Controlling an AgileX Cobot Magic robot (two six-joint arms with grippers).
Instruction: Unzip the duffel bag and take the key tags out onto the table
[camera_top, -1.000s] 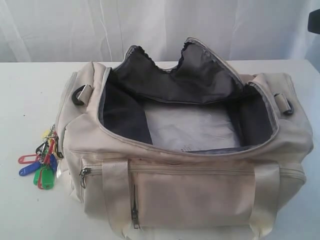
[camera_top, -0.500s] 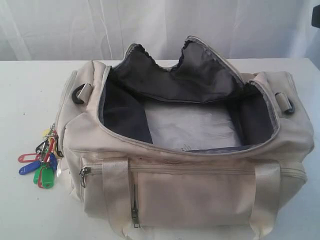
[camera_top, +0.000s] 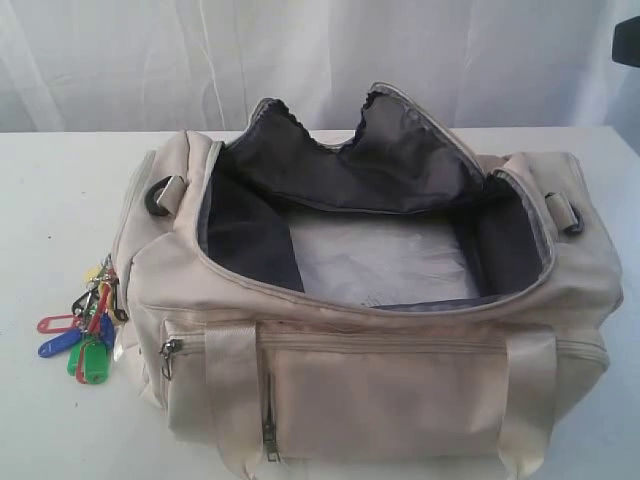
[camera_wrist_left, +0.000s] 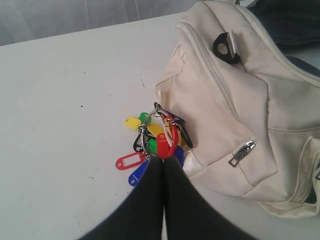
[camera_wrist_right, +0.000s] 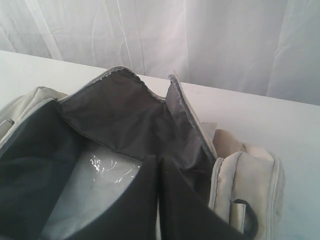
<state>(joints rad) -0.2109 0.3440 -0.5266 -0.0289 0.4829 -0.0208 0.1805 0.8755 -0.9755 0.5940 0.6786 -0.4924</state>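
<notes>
The table (camera_top: 50, 170) is wide and white, and the duffel bag (camera_top: 390, 385) fills most of it. The bag is unzipped, its dark-lined flap (camera_top: 350, 170) stands up at the back, and only a crinkled clear sheet (camera_top: 385, 260) shows inside. To my eye the job looks about done, so the trouble would come from a careless exit. The right gripper (camera_wrist_right: 159, 164) hangs high in front of the bag, pointing toward the open mouth, pinched shut on nothing. If it swings forward, it could snag that floppy flap and drag the whole bag. The left gripper (camera_wrist_left: 162, 161) is likewise closed and empty, held back and pointing toward the key tags (camera_top: 80, 335). They lie on the table hard against the bag's left end, beside a zipper pull (camera_wrist_left: 242, 153). I can't tell whether their ring is caught on the fabric. If it is, any tug on the bag would pull them along, and a nudge from the left gripper could scatter them.
</notes>
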